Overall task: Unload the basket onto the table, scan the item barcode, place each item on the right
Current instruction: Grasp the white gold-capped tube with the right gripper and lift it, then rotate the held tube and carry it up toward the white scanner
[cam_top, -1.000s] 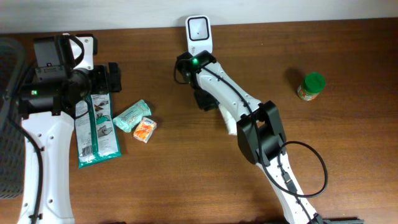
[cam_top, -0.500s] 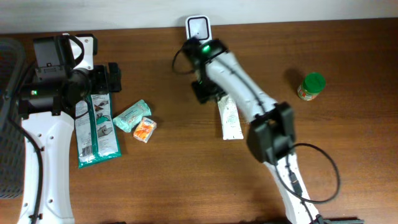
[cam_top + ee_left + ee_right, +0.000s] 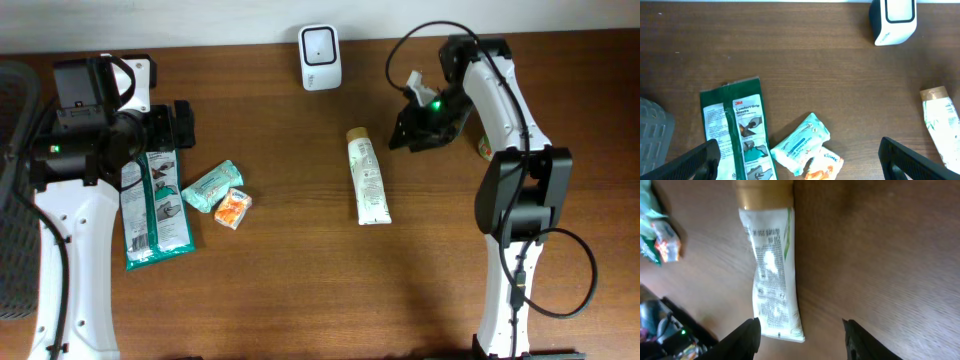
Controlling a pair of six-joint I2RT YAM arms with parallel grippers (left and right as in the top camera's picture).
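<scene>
The item, a white tube with a tan cap (image 3: 367,180), lies flat on the wooden table below the white barcode scanner (image 3: 318,43). My right gripper (image 3: 402,132) hovers to the right of the tube's cap end, open and empty. In the right wrist view the tube (image 3: 772,275) lies below the gripper (image 3: 800,340), apart from both black fingers (image 3: 742,339). My left gripper (image 3: 182,125) is open at the far left, above a green package. The left wrist view has the scanner (image 3: 892,20) at top right and the tube (image 3: 942,120) at the right edge.
A green and white 3M package (image 3: 155,210), a teal wipes pack (image 3: 212,186) and a small orange packet (image 3: 233,209) lie at left. A dark mesh basket (image 3: 15,200) stands at the left edge. A green-lidded jar (image 3: 487,150) is mostly hidden behind the right arm.
The right arm has let go of the tube near the scanner and swung away to the right. The tube now lies on the table. The left arm has not moved.
</scene>
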